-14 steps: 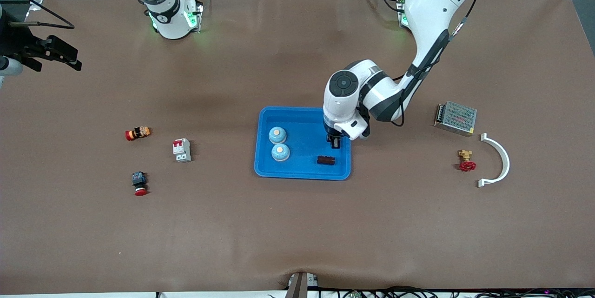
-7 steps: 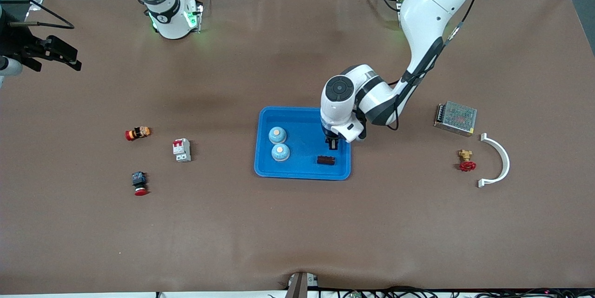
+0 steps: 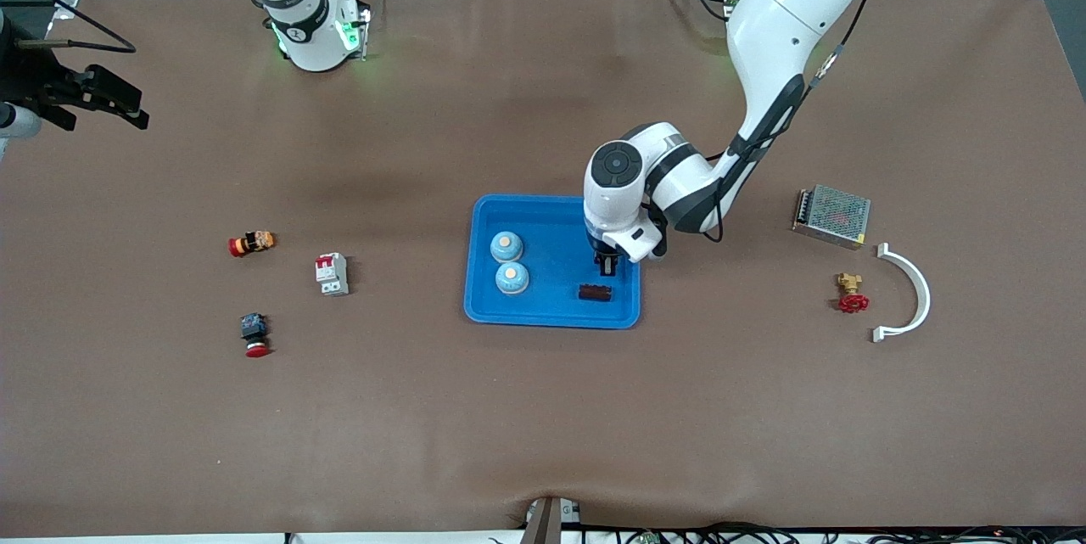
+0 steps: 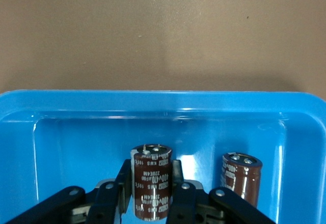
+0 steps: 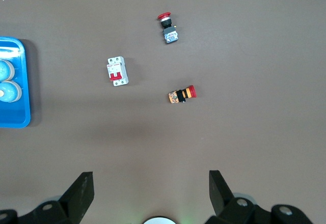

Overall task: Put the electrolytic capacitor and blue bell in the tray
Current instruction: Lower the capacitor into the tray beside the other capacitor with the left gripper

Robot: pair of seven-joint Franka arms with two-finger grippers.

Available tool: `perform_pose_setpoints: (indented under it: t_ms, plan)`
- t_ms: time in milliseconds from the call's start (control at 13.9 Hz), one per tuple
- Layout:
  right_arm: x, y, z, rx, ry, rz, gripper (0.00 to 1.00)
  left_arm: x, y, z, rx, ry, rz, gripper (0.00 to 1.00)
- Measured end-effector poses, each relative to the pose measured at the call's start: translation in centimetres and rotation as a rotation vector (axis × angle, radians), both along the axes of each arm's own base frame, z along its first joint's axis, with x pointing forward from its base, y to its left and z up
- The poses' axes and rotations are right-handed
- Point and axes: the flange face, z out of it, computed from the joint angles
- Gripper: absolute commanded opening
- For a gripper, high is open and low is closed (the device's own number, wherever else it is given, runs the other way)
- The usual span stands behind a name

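Note:
The bright blue tray point(image 3: 551, 315) lies mid-table. Two blue bells point(image 3: 506, 246) point(image 3: 512, 277) sit in it toward the right arm's end. A brown electrolytic capacitor point(image 3: 595, 293) lies in it near the corner nearest the front camera. My left gripper point(image 3: 606, 266) is low over the tray, just beside that capacitor. In the left wrist view my left gripper point(image 4: 151, 170) is shut on a second brown capacitor point(image 4: 151, 188), with the other capacitor point(image 4: 241, 175) beside it inside the tray's rim point(image 4: 153, 102). My right gripper point(image 3: 93, 98) waits open and empty at its end of the table, and shows the same in its wrist view point(image 5: 150, 183).
Toward the right arm's end lie a white circuit breaker point(image 3: 332, 273), an orange-red push button point(image 3: 251, 243) and a blue-red button point(image 3: 254, 333). Toward the left arm's end are a metal power supply point(image 3: 831, 215), a brass valve point(image 3: 851, 294) and a white curved bracket point(image 3: 908, 294).
My left gripper has moved slightly lower over the tray, still holding its capacitor. The right arm has not moved.

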Motion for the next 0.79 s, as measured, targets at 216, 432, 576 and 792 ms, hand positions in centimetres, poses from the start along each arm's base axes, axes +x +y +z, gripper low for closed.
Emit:
perform_pose_setpoints:
  t_ms: [216,432,576,792]
  plan:
    - [0.00,0.00,0.00,0.000,0.000,0.000,1.00,0.01,-0.07,-0.06,-0.004,-0.002,-0.001,0.00]
    - [0.00,0.00,0.00,0.000,0.000,0.000,1.00,-0.02,-0.12,-0.30,0.002,-0.016,-0.020,0.05]
    - [0.00,0.00,0.00,0.000,0.000,0.000,1.00,-0.06,-0.12,-0.57,0.007,-0.019,-0.030,0.35]
    - [0.01,0.00,0.09,0.000,-0.002,0.000,1.00,-0.11,-0.14,-0.80,0.007,-0.018,-0.032,1.00]
